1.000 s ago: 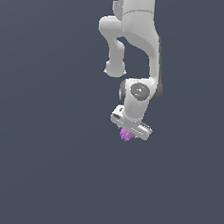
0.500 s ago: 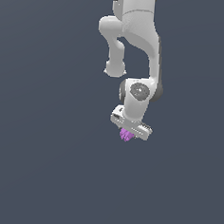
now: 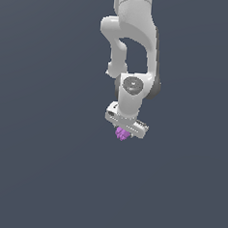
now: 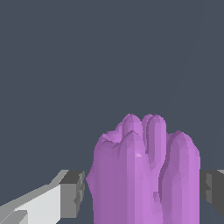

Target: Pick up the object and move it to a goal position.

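The object [image 3: 121,133] is a tiny bright purple faceted lump. It sits just under my white gripper [image 3: 122,132] in the exterior view, near the middle of the picture. In the wrist view the purple object [image 4: 146,170] fills the space between my two grey fingertips [image 4: 73,192], which press against both of its sides. The gripper is shut on it. The white arm reaches down from the top of the exterior view. The fingers are mostly hidden behind the hand in the exterior view.
A plain dark grey surface [image 3: 44,168] fills the background in both views. No other objects, edges or goal marker show.
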Controlling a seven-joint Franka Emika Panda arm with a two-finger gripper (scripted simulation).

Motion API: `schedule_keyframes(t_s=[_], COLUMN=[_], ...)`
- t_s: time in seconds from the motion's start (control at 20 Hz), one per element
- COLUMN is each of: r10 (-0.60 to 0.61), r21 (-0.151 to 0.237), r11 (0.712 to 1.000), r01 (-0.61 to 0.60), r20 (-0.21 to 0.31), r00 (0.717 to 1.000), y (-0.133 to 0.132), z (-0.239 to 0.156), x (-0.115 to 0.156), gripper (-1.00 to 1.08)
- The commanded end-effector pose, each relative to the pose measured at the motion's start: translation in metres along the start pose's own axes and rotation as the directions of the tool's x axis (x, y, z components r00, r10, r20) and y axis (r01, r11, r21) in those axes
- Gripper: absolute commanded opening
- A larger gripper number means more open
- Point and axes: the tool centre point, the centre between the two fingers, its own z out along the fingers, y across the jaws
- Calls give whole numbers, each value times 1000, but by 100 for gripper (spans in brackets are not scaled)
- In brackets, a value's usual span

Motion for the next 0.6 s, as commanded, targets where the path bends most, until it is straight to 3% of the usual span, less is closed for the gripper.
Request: schedule_keyframes(t_s=[0.0, 0.55], r10=[2, 2], r21=[1, 1], r11=[1000, 1000], r01=[-2, -2], r20=[-1, 0], r00=[1000, 1000], y=[18, 119], z=[-15, -99], x=[9, 58], gripper=[-100, -100])
